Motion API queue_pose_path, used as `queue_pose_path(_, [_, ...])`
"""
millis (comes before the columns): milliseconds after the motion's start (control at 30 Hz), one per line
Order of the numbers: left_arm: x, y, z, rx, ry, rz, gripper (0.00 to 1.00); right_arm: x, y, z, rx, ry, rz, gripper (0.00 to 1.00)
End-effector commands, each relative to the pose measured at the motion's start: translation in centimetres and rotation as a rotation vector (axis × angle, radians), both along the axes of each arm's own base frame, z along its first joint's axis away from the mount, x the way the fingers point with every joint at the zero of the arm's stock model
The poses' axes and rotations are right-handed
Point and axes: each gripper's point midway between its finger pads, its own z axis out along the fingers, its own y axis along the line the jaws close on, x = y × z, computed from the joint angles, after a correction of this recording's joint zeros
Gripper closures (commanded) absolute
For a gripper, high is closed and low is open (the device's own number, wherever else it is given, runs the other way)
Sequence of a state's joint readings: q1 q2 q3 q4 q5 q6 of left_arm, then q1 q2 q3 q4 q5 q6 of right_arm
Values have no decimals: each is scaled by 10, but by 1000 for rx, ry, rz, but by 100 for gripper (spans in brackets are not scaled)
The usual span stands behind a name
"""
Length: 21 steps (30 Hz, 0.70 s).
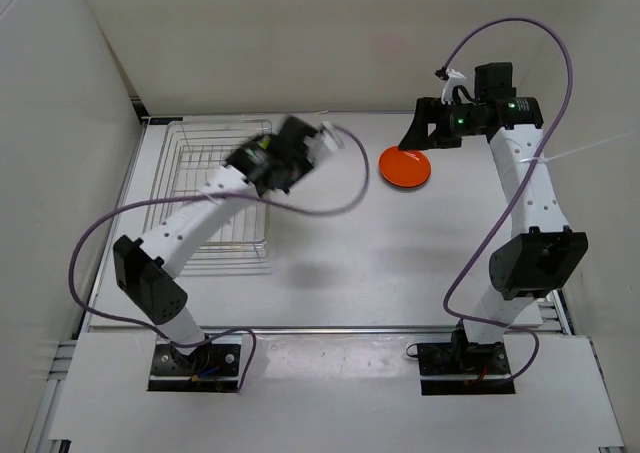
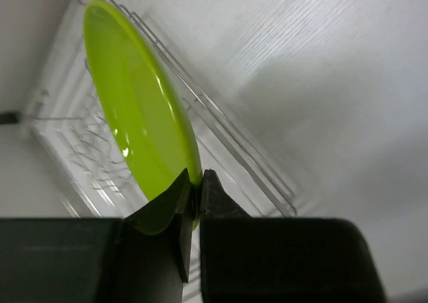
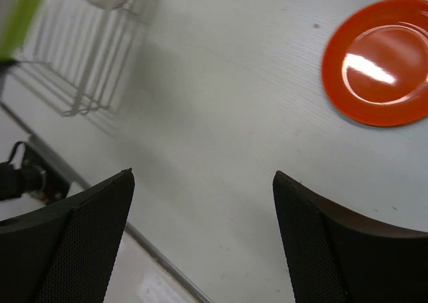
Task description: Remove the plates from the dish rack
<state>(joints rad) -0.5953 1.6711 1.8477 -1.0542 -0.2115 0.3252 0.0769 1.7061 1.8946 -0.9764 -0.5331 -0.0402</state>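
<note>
The lime green plate (image 2: 140, 102) is pinched at its rim by the left pincer (image 2: 195, 196). The two fingers are clenched on either face of the edge. From that grip the plate stands on edge and rises up and to the left of the fingertips. The dish rack (image 2: 227, 126) lies beyond the plate, on its far side from the pincer, and we judge the plate to be lifted out of the wires rather than resting in them. In the top view this arm is blurred, so we cannot tell more from there.

The right pincer (image 3: 202, 179) is released, its fingers wide apart with nothing between them. It hangs over the bare surface (image 1: 350, 263). The orange-red plate (image 3: 381, 61) lies flat on that surface, ahead of this pincer and off to its right, apart from it.

We cannot make out a black or a clear plate for certain.

We expect these plates to be light, stiff and glossy, so slippery under the pads. The rim is the only place to take hold. A plate held at one point on its rim may swing about the grip, so it wants a firm squeeze and a gentle lowering.
</note>
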Motion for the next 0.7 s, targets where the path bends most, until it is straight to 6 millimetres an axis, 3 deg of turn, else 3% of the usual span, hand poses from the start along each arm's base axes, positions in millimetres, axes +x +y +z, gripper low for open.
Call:
queue_pose_path(0, [-4, 10, 5, 532, -334, 21, 89, -28, 30, 49, 194, -68, 187, 13])
queue_pose_path(33, [4, -6, 32, 464, -520, 51, 89, -28, 30, 52, 194, -77, 188, 13])
queue_pose_path(67, [-4, -4, 3, 695, -530, -92, 89, -30, 33, 56, 184, -98, 194, 13])
queue_pose_path(167, [-26, -41, 14, 794, -692, -256, 89, -32, 38, 50, 167, -97, 199, 11])
queue_pose_path(267, [-48, -82, 21, 786, -768, -376, 89, -40, 47, 48, 179, -90, 222, 7])
queue_pose_path(300, [-52, -94, 36, 742, -810, -378, 89, -44, 50, 48, 179, -89, 231, 7])
queue_pose_path(433, [-69, -135, 38, 714, -847, -448, 89, -53, 65, 36, 141, -81, 265, 6])
queue_pose_path(600, [-69, -142, 37, 717, -847, -450, 89, -50, 78, 19, 99, -55, 275, 14])
queue_pose_path(667, [-68, -145, 38, 709, -853, -444, 89, -47, 77, 14, 92, -39, 260, 22])
